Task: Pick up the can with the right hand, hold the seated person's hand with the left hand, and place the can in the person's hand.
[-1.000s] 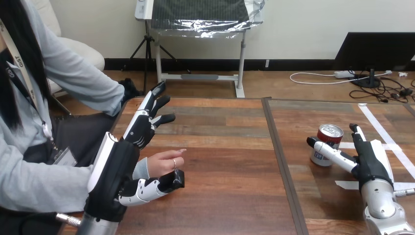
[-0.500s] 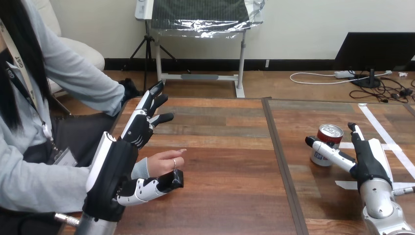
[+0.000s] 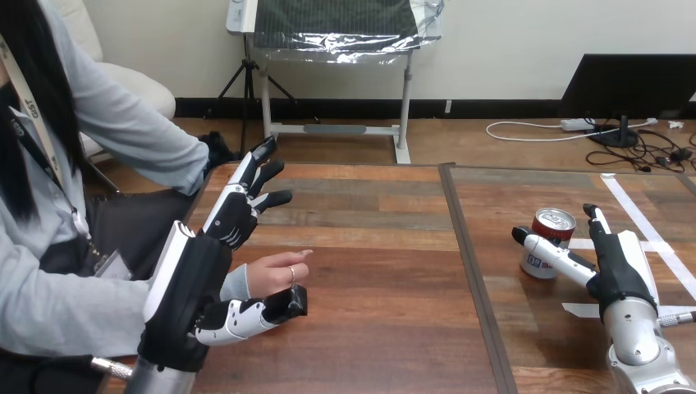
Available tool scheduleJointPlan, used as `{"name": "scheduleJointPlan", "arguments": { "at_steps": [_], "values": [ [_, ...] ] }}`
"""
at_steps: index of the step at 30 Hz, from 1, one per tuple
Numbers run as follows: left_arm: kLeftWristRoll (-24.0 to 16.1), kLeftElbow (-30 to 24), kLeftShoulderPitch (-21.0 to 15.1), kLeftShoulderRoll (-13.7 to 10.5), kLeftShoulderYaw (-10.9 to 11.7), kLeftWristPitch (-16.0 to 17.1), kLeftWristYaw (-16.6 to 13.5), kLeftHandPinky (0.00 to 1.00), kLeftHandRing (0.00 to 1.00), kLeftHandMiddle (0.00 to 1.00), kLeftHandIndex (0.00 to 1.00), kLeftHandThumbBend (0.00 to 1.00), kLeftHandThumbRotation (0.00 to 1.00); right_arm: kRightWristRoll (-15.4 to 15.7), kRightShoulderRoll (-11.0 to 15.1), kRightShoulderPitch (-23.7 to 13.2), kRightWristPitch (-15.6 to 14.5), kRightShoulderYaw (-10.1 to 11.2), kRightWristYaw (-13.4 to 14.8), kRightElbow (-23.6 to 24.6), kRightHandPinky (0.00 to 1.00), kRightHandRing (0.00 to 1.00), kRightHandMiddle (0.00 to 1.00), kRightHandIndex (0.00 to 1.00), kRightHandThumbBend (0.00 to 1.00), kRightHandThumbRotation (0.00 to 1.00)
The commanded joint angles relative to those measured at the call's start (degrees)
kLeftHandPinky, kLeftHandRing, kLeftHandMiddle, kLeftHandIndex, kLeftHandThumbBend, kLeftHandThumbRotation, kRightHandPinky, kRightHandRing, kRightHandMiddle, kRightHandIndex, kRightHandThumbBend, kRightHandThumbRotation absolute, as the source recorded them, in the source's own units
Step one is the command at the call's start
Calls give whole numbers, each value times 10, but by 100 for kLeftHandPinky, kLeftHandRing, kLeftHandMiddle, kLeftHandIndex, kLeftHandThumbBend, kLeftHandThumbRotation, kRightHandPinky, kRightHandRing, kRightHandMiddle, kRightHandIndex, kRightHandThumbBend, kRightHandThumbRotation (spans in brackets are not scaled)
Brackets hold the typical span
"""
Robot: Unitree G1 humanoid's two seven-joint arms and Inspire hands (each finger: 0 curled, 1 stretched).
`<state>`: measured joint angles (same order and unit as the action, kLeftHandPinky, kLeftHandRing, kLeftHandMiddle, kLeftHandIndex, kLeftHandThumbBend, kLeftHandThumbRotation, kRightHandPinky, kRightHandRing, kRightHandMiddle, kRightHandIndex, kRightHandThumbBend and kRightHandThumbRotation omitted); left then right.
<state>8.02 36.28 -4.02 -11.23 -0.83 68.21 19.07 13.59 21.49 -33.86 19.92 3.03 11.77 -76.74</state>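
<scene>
While the can stands upright on the table at right, the right hand sits spread around it, not closed. The left hand is spread, the person's hand between its thumb and fingers.

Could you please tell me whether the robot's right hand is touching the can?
Cannot tell. In the head view the thumb of the right hand overlaps the can low in front, hiding any gap; its straight fingers stand apart beside it.
</scene>
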Motion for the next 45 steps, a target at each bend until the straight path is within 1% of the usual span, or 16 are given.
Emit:
{"name": "scheduleJointPlan", "arguments": {
  "at_steps": [1, 5, 8, 11, 17, 23, 29, 36, 38, 42, 45],
  "values": [
    [15, -4, -38, -8, 7, 1, 6, 83, 94, 98, 96, 100, 65, -2, -2, -60, 11, 1, 5, 8, 100, 100, 100, 100, 100, 61],
    [16, -6, -37, -7, 8, 0, 8, 84, 94, 98, 96, 100, 65, 0, -2, -62, 11, -1, 6, 8, 100, 100, 100, 100, 100, 60],
    [16, -4, -38, -6, 9, 3, 8, 83, 94, 98, 96, 100, 65, -2, -1, -63, 12, 1, 5, 8, 100, 100, 100, 100, 100, 59],
    [17, -3, -38, -7, 9, 3, 10, 83, 94, 98, 96, 100, 65, -8, -2, -65, 8, 6, -3, 8, 100, 100, 100, 100, 100, 58],
    [11, 1, -39, -6, 12, 10, 10, 83, 94, 98, 96, 100, 65, -9, -2, -69, 10, 6, -4, 9, 100, 100, 100, 100, 100, 55],
    [8, 3, -40, -4, 14, 13, 7, 82, 94, 98, 95, 100, 65, -10, -1, -74, 4, 7, -8, 7, 100, 100, 100, 100, 100, 53],
    [12, 5, -42, -4, 12, 16, 12, 82, 94, 98, 95, 100, 66, -15, -1, -80, -1, 12, -15, 6, 100, 100, 100, 100, 100, 52],
    [16, -1, -37, -2, 10, 9, 15, 83, 95, 99, 96, 100, 66, -24, -1, -88, -13, 18, -28, 4, 100, 100, 100, 100, 100, 50],
    [20, -3, -36, -1, 9, 7, 17, 83, 95, 98, 96, 100, 65, -28, -2, -90, -14, 19, -30, 4, 99, 100, 100, 100, 100, 49],
    [15, 0, -37, 0, 12, 13, 15, 83, 95, 98, 95, 100, 65, -29, -2, -96, -21, 18, -30, 4, 98, 100, 100, 100, 100, 48],
    [12, 1, -37, 0, 13, 14, 14, 82, 95, 98, 96, 100, 65, -29, -2, -100, -25, 18, -28, 4, 90, 97, 98, 100, 100, 47]
  ]
}}
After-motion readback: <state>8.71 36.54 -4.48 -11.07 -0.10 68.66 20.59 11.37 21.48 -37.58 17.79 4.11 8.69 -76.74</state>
